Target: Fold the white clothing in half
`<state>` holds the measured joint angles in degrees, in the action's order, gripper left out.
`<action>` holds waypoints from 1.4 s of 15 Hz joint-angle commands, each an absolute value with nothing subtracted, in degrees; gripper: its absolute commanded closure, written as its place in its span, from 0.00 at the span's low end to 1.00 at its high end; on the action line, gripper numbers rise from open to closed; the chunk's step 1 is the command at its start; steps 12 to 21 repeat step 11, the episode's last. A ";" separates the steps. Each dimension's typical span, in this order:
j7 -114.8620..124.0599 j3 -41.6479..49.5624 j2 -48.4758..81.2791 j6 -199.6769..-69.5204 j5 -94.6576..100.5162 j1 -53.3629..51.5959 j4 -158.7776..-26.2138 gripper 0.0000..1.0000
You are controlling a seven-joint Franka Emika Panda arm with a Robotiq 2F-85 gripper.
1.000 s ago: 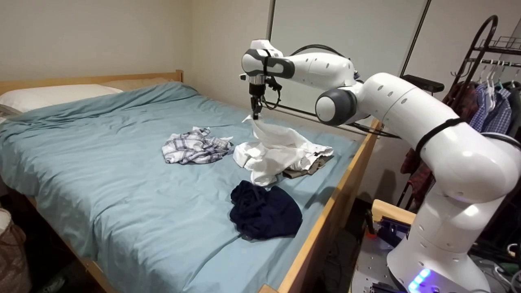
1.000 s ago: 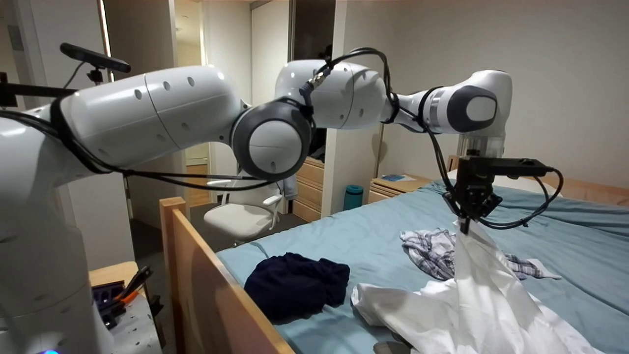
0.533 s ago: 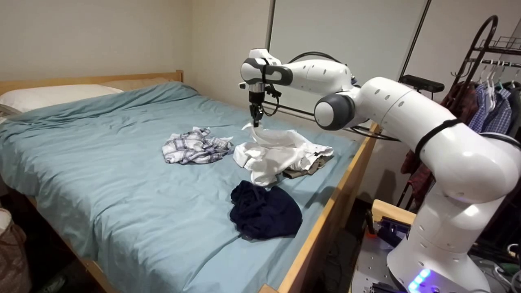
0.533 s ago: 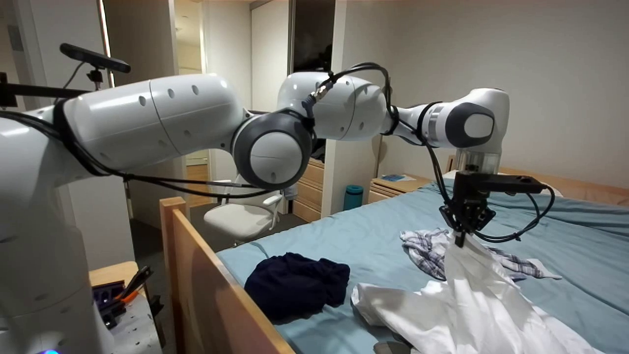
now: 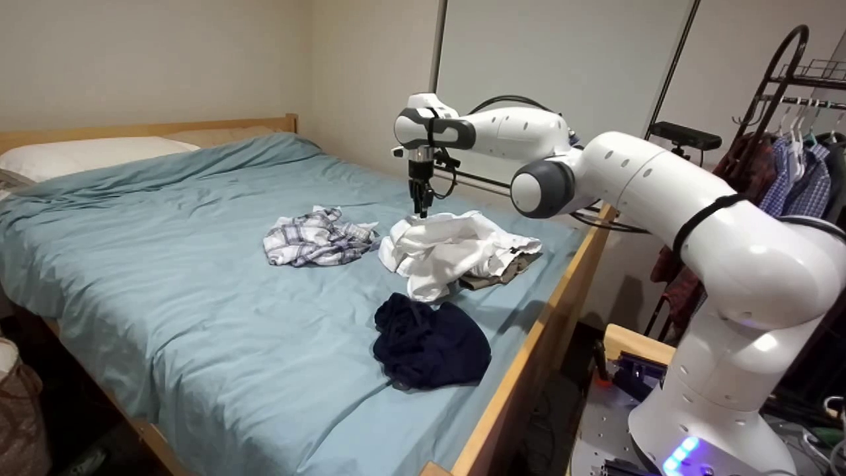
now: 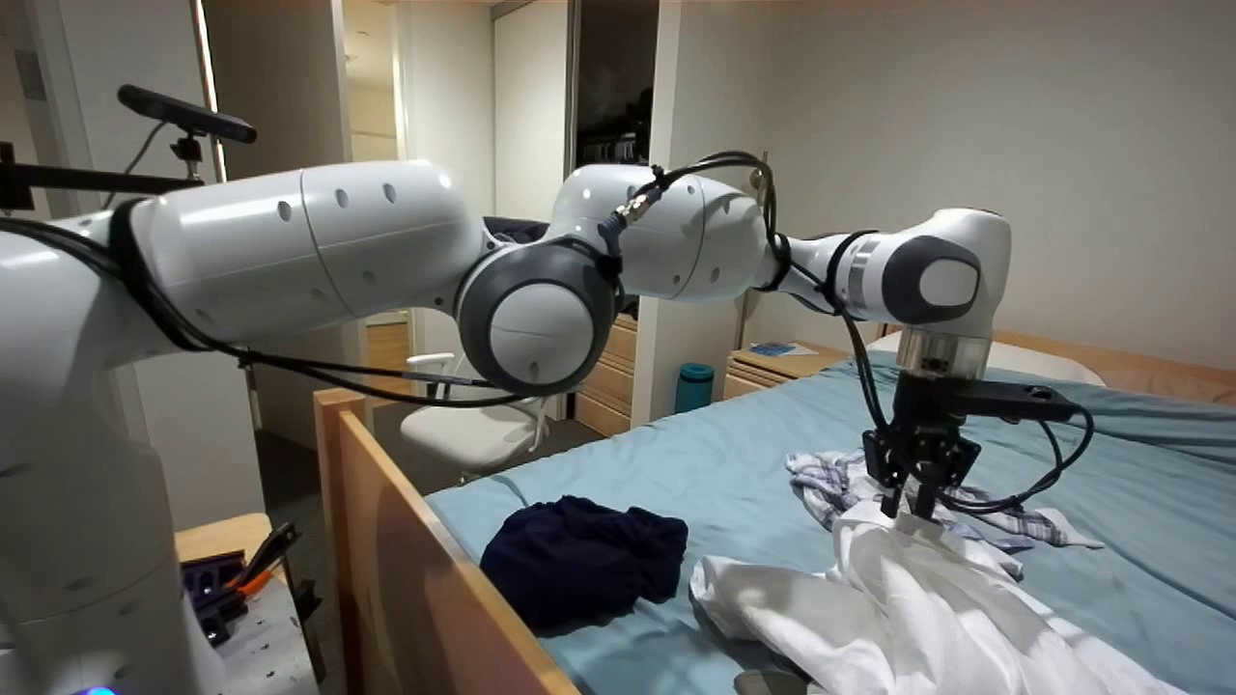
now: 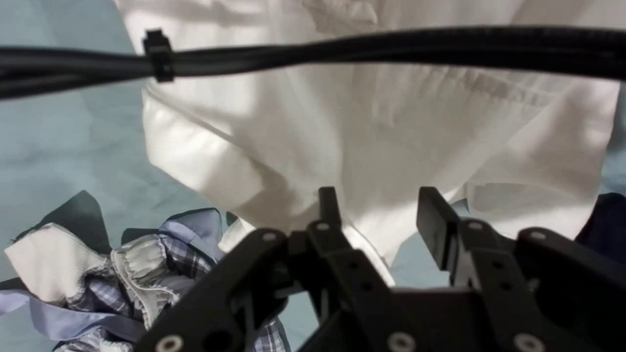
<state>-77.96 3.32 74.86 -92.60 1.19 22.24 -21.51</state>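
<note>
The white clothing (image 5: pixel 453 248) lies crumpled on the blue bed cover near the foot of the bed. It also shows in an exterior view (image 6: pixel 917 598), with its lower part cut off by the frame, and fills much of the wrist view (image 7: pixel 391 132). My gripper (image 5: pixel 422 215) points down just above its far edge. In an exterior view the gripper (image 6: pixel 906 514) has its fingers apart, with a raised peak of the white cloth just under or between the tips; contact is unclear. In the wrist view the gripper (image 7: pixel 376 191) is open, with white cloth below the fingers.
A plaid shirt (image 5: pixel 314 241) lies beside the white clothing. A navy garment (image 5: pixel 433 344) lies on the bed nearer the foot. A brown-grey cloth (image 5: pixel 505 274) shows from under the white clothing. The wooden footboard (image 5: pixel 529 337) stands between bed and robot base.
The gripper has come down with the white clothing's raised corner and has opened. The cloth's lifted part has dropped onto the rest of the garment. The plaid and navy garments have not moved.
</note>
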 commanded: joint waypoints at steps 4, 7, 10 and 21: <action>-76.77 2.77 77.41 -96.64 1.11 22.74 -18.64 0.03; -67.67 3.20 77.22 -98.27 0.55 23.74 -19.26 0.00; -71.09 2.91 76.70 -96.49 1.49 22.83 -19.84 0.00; -71.09 2.91 76.71 -96.48 1.49 22.75 -19.84 0.00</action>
